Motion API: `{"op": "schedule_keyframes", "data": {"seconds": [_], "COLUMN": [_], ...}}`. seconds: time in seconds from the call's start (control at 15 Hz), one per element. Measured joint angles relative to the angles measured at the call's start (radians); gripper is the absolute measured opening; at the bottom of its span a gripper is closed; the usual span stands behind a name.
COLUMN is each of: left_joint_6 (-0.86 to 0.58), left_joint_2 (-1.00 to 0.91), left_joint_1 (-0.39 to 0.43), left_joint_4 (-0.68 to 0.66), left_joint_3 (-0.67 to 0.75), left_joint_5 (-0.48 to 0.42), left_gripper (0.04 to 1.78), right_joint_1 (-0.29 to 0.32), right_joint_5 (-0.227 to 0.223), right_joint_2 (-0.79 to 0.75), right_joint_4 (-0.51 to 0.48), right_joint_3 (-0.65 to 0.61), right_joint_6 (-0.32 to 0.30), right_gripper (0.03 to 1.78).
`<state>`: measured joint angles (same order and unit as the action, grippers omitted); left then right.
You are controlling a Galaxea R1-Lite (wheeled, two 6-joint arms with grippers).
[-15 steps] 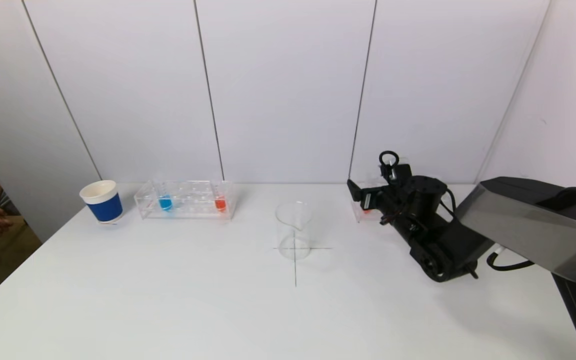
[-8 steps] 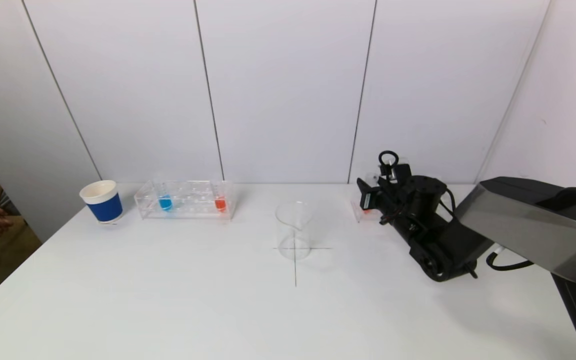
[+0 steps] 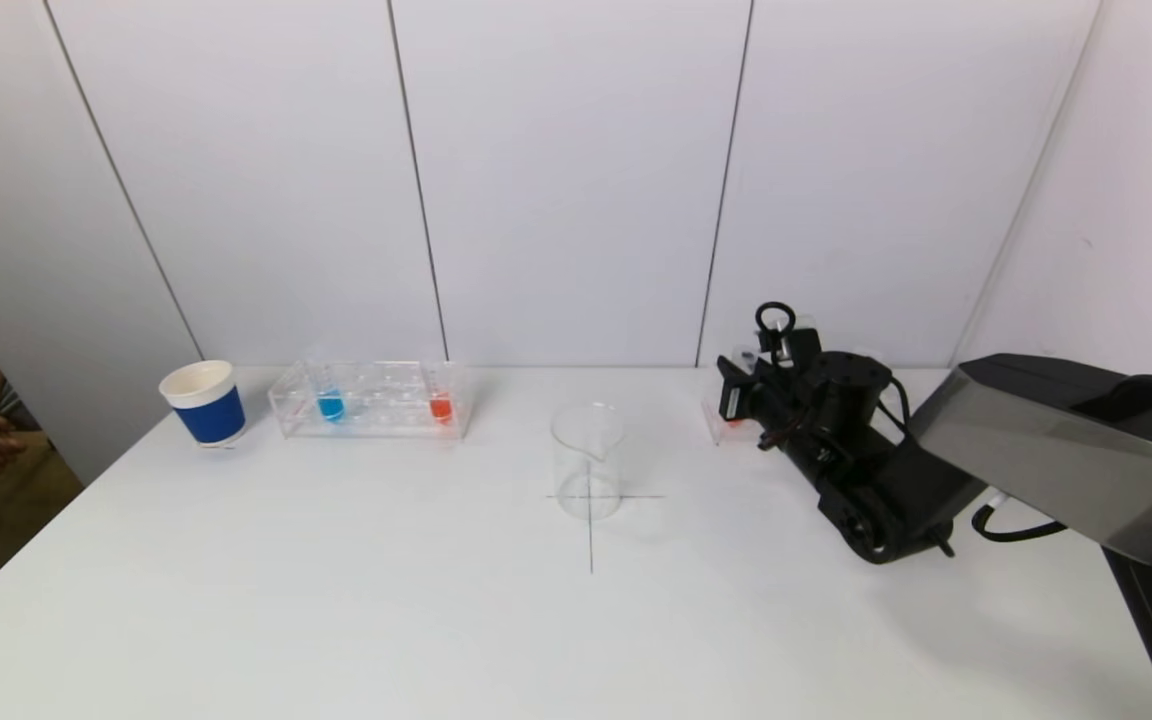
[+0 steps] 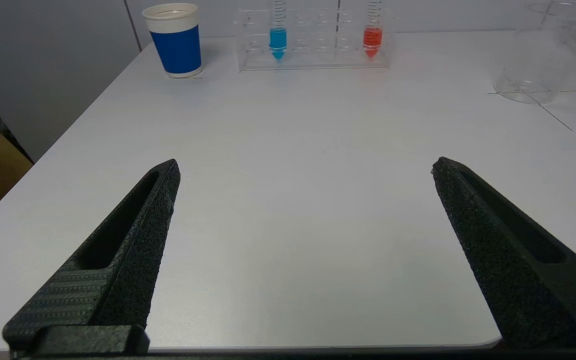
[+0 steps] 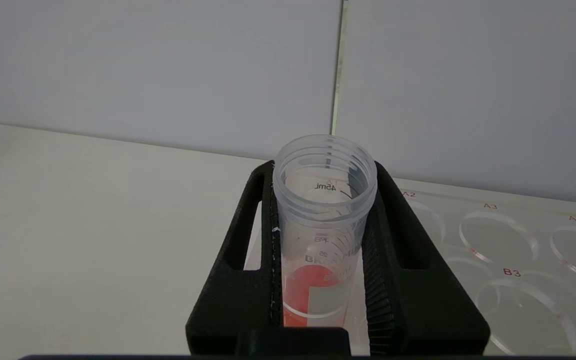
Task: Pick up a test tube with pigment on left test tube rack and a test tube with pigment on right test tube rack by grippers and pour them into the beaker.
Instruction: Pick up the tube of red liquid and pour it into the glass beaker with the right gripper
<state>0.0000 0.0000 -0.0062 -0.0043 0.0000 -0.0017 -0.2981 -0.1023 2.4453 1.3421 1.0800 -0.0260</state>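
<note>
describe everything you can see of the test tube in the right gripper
The test tube is clear plastic with a threaded open mouth, no cap, and printed graduation marks down its wall. Red liquid sits in its lower part, well below the rim. It stands upright in a corner hole of the right rack, a clear plate with lettered holes. The right gripper is shut on it, one black finger pressed against each side just under the threads.

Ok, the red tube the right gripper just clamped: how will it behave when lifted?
Probably stiff: the red tube looks like hard clear plastic. Likely light, with pigment only near its bottom. It has no cap, so tilting could spill. The right gripper holds its smooth wall below the threaded rim; it might slip.
</note>
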Motion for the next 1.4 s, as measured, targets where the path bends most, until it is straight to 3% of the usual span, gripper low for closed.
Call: {"op": "schedule_keyframes", "data": {"seconds": [0.87,1.4], "left_joint_6": [0.0,0.0], "left_joint_2": [0.0,0.0], "left_joint_1": [0.0,0.0], "left_joint_4": [0.0,0.0], "left_joint_3": [0.0,0.0], "left_joint_5": [0.0,0.0], "left_gripper": [1.76,1.76], "right_joint_1": [-0.004,-0.013], "right_joint_5": [-0.001,-0.002], "right_joint_2": [-0.017,-0.119], "right_joint_4": [-0.001,-0.083], "right_joint_3": [-0.01,-0.02], "right_joint_6": [0.001,0.01], "right_gripper": [0.51,0.51]}}
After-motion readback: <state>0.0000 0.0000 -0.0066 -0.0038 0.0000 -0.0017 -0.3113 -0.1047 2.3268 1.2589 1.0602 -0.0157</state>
